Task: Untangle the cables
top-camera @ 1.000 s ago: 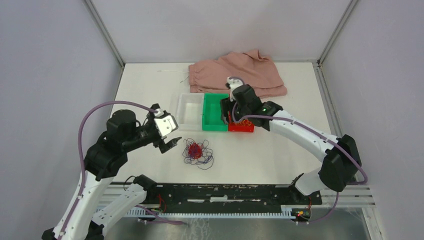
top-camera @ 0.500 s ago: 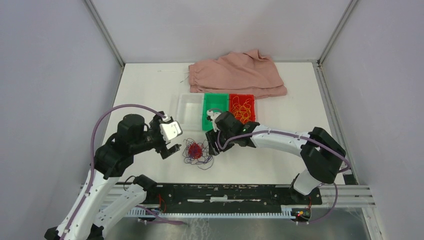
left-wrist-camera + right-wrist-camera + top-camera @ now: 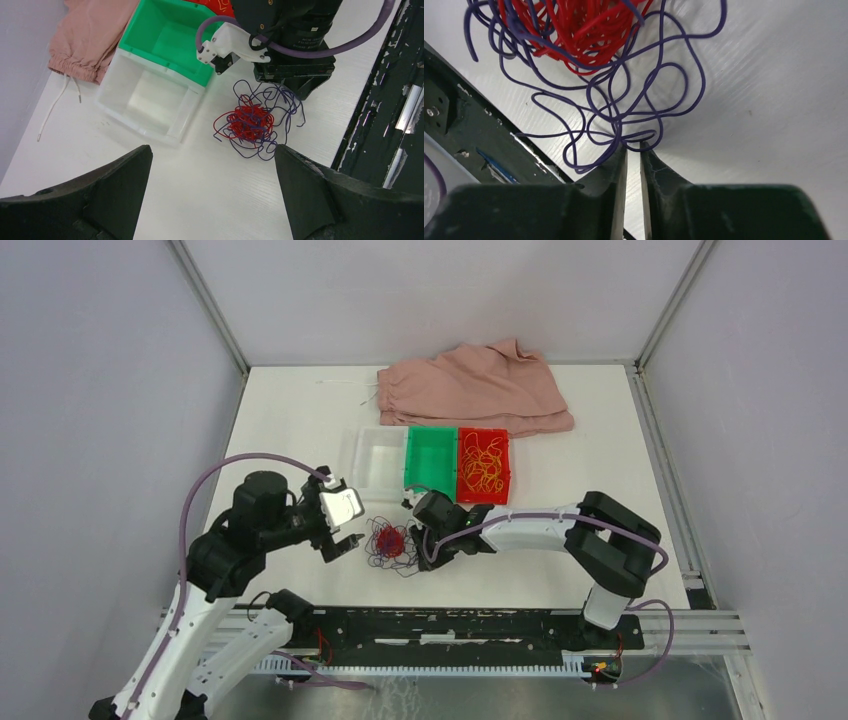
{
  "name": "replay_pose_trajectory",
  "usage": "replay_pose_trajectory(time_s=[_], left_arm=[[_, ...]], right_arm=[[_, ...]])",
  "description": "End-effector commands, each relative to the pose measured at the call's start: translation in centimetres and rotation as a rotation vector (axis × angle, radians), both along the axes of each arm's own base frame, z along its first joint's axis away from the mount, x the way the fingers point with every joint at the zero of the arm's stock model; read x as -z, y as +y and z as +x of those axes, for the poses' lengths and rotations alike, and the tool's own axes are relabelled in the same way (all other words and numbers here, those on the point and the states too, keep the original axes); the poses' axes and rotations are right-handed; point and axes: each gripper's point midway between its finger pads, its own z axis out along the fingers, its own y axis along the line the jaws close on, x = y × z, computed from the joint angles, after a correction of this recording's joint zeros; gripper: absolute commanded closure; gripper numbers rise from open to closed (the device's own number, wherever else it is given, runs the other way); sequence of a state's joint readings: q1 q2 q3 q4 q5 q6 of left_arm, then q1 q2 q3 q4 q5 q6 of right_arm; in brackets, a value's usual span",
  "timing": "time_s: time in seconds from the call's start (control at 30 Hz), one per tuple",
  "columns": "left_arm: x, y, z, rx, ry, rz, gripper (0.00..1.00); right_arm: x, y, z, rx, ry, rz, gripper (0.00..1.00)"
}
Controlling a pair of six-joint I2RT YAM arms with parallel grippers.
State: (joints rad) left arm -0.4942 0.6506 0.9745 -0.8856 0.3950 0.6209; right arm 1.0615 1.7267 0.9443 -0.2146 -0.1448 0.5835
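"While the left gripper (image 3: 212, 150) hangs with jaws gaping, where are the cords?"

"Red cord (image 3: 247, 122) and purple cord (image 3: 644, 95) lie tangled on the worktop (image 3: 200, 200); yellow cord (image 3: 484, 465) sits in the red bin (image 3: 509, 468). The right gripper (image 3: 633, 146) has jaws nearly meeting at a purple loop, grip unclear."

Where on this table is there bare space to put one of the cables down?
Bare: the far-left corner, between the clear bin, the pink cloth and the table edge; also right of the red bin. Crowded: the near middle, where the left tool and right tool flank the cable tangle.
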Motion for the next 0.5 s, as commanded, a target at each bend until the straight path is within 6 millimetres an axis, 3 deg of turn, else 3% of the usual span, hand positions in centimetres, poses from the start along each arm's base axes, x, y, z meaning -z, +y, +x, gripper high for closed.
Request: replay_pose_trajectory(time_s=[0.0, 0.17, 0.47], left_arm=[[-0.9, 0.0, -0.3, 0.018, -0.049, -0.014, 0.01], [-1.1, -0.1, -0.5, 0.027, -0.057, -0.031, 0.01], [-1.5, -0.6, -0.7, 0.044, -0.097, -0.081, 0.01]], right_arm=[[-2.3, 2.4, 2.7, 0.060, -0.094, 0.078, 0.83], [-4.2, 1.8, 3.1, 0.055, -0.143, 0.087, 0.99], [-14.5, 0.0, 2.8, -0.001, -0.306, 0.221, 1.00]])
